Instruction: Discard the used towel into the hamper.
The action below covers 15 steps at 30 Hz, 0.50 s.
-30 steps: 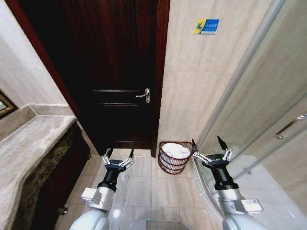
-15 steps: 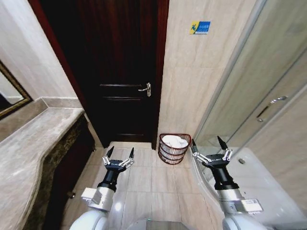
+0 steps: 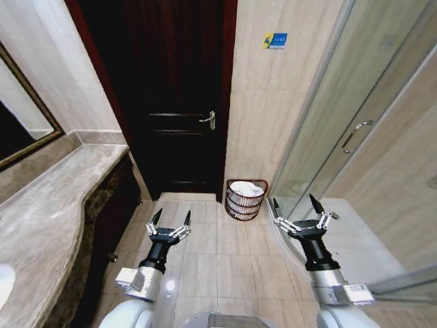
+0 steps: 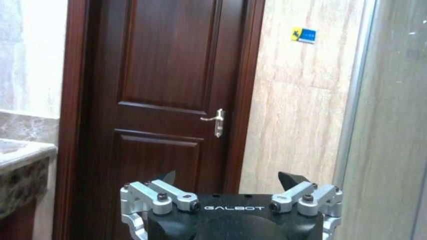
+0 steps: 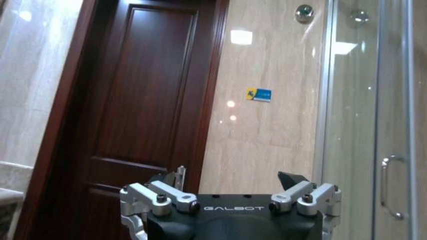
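Your white towel point(image 3: 247, 188) now sits in the round red-brown wire-mesh hamper point(image 3: 245, 201). You have backed away, so the hamper looks farther off. Your left gripper point(image 3: 169, 220) and right gripper point(image 3: 295, 207) both gape wide, holding nothing.

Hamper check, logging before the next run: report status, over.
Left pincer open, empty, high over the floor. Right pincer open, empty, beside the shower glass. Hamper against the wall by the door, white towel inside. Floor between unobstructed.

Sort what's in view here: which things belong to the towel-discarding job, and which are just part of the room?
Job:
hamper on the floor beside the door
white towel lying inside it
left hand and right hand, both open, empty

Room:
dark door
marble counter
glass shower door
blue wall sticker
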Motion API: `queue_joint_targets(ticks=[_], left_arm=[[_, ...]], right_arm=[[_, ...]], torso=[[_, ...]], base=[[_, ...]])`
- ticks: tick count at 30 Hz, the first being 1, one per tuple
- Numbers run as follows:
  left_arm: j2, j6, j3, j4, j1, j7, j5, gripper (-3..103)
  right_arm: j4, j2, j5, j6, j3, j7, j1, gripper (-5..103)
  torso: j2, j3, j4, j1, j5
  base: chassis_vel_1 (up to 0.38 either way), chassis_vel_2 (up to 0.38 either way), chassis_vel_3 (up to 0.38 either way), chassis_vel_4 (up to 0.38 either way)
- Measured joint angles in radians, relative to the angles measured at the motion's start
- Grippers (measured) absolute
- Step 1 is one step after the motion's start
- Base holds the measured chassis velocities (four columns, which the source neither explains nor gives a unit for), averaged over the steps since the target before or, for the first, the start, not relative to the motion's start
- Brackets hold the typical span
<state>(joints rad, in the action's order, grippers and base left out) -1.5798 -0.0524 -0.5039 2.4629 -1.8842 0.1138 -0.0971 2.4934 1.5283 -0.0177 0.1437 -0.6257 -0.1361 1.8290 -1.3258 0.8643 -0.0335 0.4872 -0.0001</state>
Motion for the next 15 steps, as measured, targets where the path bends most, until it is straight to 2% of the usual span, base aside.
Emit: queue_joint_targets(ticks=[1, 2, 5, 9, 15], left_arm=[[0.000, 0.000, 0.000, 0.000, 0.000, 0.000, 0.000, 100], [0.000, 0.000, 0.000, 0.000, 0.000, 0.000, 0.000, 100], [0.000, 0.000, 0.000, 0.000, 0.000, 0.000, 0.000, 100], [0.000, 0.000, 0.000, 0.000, 0.000, 0.000, 0.000, 100], [0.000, 0.000, 0.000, 0.000, 0.000, 0.000, 0.000, 100]], right_arm=[[0.000, 0.000, 0.000, 0.000, 0.000, 0.000, 0.000, 100], [0.000, 0.000, 0.000, 0.000, 0.000, 0.000, 0.000, 100], [0.000, 0.000, 0.000, 0.000, 0.000, 0.000, 0.000, 100], [0.000, 0.000, 0.000, 0.000, 0.000, 0.000, 0.000, 100], [0.000, 0.000, 0.000, 0.000, 0.000, 0.000, 0.000, 100]], torso=[[0.000, 0.000, 0.0006, 0.000, -0.0007], [0.000, 0.000, 0.0004, 0.000, 0.0008], [0.000, 0.000, 0.0003, 0.000, -0.0003], [0.000, 0.000, 0.0001, 0.001, 0.0006], [0.000, 0.000, 0.0004, 0.001, -0.0003]], base=[[0.209, -0.216, -0.219, 0.210], [0.209, -0.187, -0.210, 0.190], [0.172, -0.191, -0.159, 0.197], [0.180, -0.182, -0.177, 0.183], [0.179, -0.183, -0.186, 0.181]])
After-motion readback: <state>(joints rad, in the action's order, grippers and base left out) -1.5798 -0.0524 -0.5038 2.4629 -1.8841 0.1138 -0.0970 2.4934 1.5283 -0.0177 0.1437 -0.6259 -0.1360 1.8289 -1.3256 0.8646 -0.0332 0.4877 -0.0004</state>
